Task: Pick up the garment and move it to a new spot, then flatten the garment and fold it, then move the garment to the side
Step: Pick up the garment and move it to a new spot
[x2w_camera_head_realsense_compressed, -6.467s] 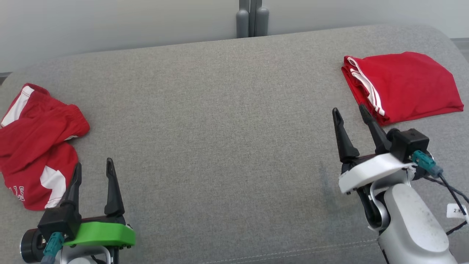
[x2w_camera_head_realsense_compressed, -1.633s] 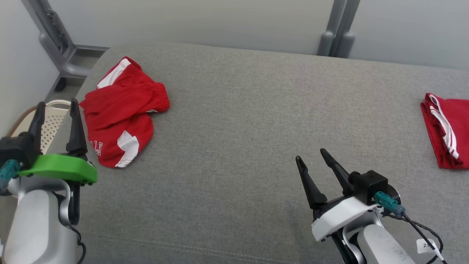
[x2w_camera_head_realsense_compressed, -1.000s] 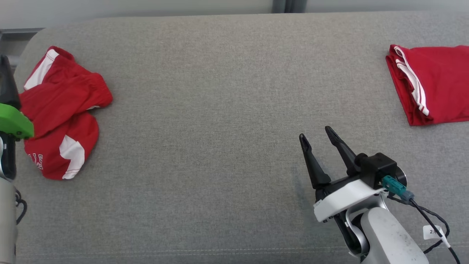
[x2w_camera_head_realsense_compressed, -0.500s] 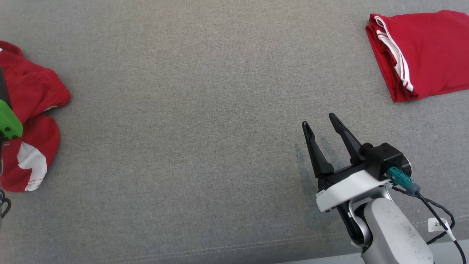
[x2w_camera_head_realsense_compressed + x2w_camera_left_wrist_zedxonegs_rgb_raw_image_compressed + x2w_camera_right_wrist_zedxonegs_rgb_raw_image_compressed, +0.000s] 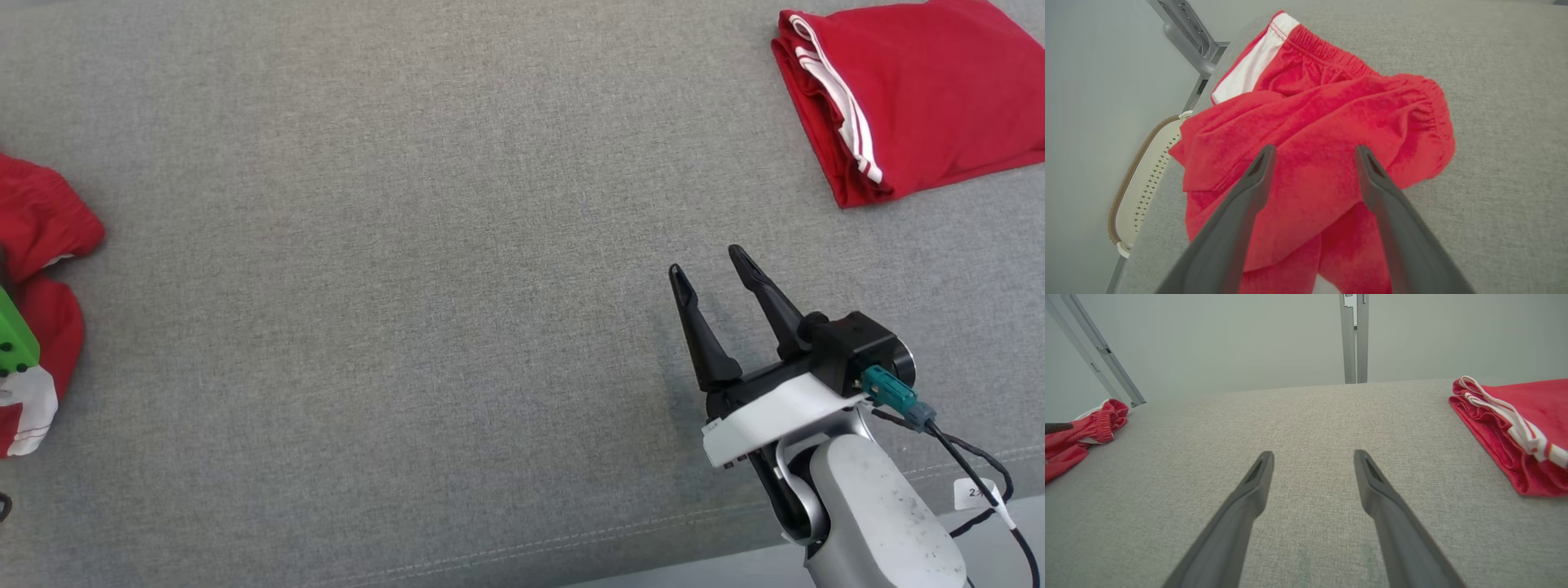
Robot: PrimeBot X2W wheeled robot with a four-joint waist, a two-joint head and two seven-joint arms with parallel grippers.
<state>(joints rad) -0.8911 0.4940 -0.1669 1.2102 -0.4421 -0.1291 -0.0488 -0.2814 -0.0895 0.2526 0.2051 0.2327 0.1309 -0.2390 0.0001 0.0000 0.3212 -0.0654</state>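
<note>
The left gripper point(image 5: 1314, 150) has come over the crumpled red garment point(image 5: 1331, 102), jaws spread, seemingly not touching.

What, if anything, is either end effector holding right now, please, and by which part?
Nothing is held. The left end effector is open over the crumpled red shorts; the right end effector is open over the grey cushion.

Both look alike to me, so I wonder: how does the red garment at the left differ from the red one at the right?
The left garment lies crumpled in a heap; the right garment is folded flat with straight edges. The left garment shows a broad white panel and a gathered waistband; the right garment shows thin white stripes along its fold. Both are red and lie on the grey cushion.
</note>
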